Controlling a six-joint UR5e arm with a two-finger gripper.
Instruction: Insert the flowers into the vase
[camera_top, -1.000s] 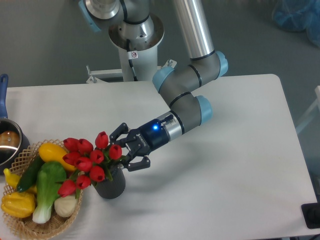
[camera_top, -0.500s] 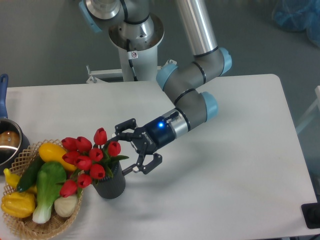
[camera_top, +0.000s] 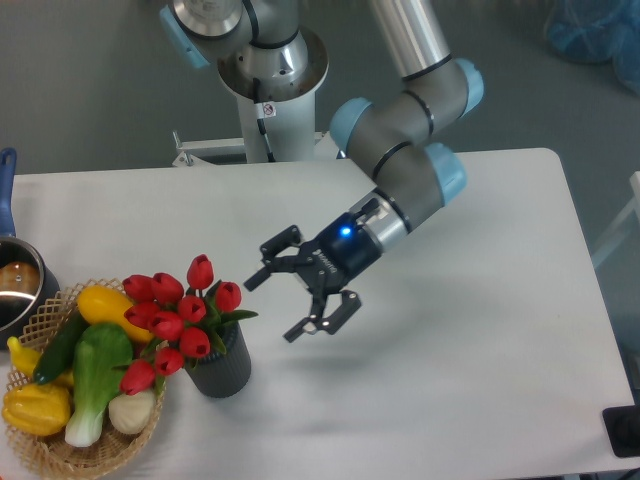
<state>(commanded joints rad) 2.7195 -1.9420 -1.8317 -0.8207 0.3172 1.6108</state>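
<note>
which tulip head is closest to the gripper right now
The rightmost red tulip, at the bunch's right edge facing the open gripper; the other blooms sit further left.

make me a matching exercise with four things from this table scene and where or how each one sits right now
Things:
1. red artificial tulips
2. woven wicker basket
3. black two-finger gripper
4. metal pot with a blue handle

States:
A. cut off by the left edge of the picture
B. standing in the dark grey ribbed vase
C. jaws spread, holding nothing, right of the vase
D. holding toy vegetables

Pairs: 1-B, 2-D, 3-C, 4-A
</note>
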